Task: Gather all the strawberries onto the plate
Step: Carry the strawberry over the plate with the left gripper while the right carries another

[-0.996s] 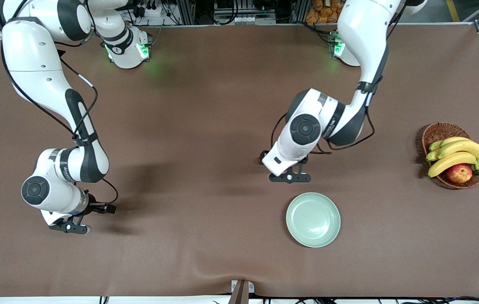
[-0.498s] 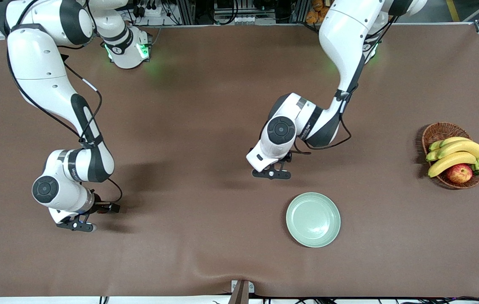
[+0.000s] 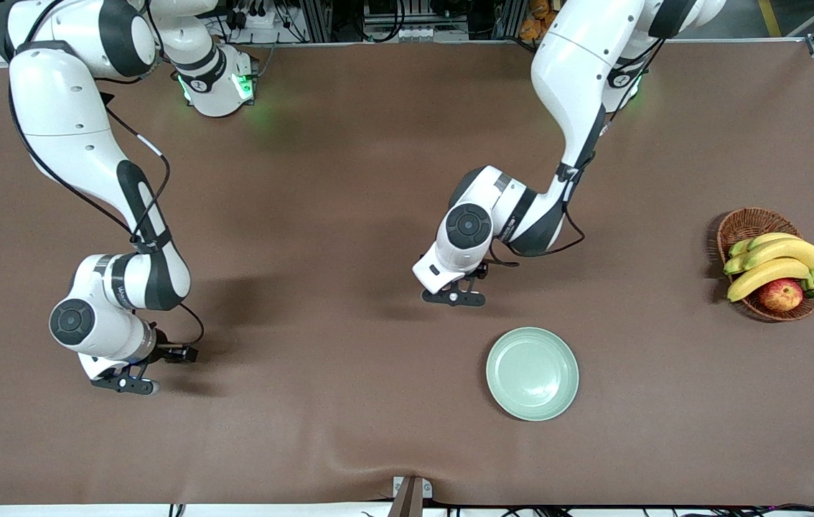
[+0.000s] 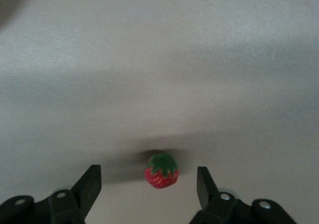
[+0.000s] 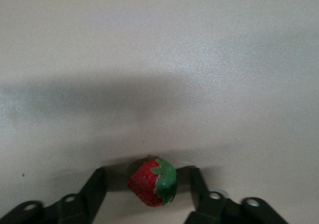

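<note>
In the left wrist view a tiny red strawberry (image 4: 161,170) with a green cap lies on the brown table between the fingers of my left gripper (image 4: 148,171), which is open and not touching it. In the right wrist view a second strawberry (image 5: 151,182) lies between the fingers of my right gripper (image 5: 147,172), also open, with a gap on each side. In the front view the left gripper (image 3: 454,296) is low over the table's middle, close to the mint-green plate (image 3: 532,373), which holds nothing. The right gripper (image 3: 123,384) is low at the right arm's end. Both arms hide their strawberries there. A third strawberry is out of view.
A brown wicker basket (image 3: 748,224) with bananas (image 3: 773,262) and a red-yellow apple (image 3: 780,294) stands at the left arm's end of the table. A small metal bracket (image 3: 410,492) sits at the table's front edge.
My left gripper has moved toward the right arm's end of the table and settled lower over its strawberry. My right gripper has shifted slightly and stays low over its own.
</note>
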`<state>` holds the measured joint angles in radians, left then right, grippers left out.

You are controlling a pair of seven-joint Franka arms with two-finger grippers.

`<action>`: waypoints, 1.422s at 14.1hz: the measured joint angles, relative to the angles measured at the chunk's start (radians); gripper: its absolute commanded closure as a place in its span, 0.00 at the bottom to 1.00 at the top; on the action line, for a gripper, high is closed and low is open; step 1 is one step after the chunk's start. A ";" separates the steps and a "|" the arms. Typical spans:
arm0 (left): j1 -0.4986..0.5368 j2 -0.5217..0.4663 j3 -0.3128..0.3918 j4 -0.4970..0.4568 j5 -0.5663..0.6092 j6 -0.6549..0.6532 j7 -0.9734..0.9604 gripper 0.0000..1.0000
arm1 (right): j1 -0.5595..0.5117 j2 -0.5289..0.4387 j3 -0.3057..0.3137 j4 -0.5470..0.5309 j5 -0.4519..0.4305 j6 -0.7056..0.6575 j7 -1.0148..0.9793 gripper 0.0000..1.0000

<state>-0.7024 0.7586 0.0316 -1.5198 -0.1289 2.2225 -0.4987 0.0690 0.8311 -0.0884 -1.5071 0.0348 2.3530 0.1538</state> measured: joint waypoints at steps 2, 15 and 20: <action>-0.016 0.017 -0.001 0.000 -0.014 0.017 -0.026 0.25 | 0.000 -0.004 0.000 0.002 0.000 0.000 0.000 0.91; -0.030 0.033 0.003 -0.010 -0.016 0.020 -0.045 0.83 | 0.013 -0.126 0.088 0.019 0.001 -0.130 0.000 0.92; -0.029 0.033 0.005 -0.009 -0.016 0.020 -0.044 0.97 | 0.115 -0.199 0.102 0.020 0.060 -0.177 0.070 0.92</action>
<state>-0.7311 0.7914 0.0361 -1.5286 -0.1444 2.2426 -0.5430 0.1843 0.6319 0.0141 -1.4869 0.0947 2.1765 0.2241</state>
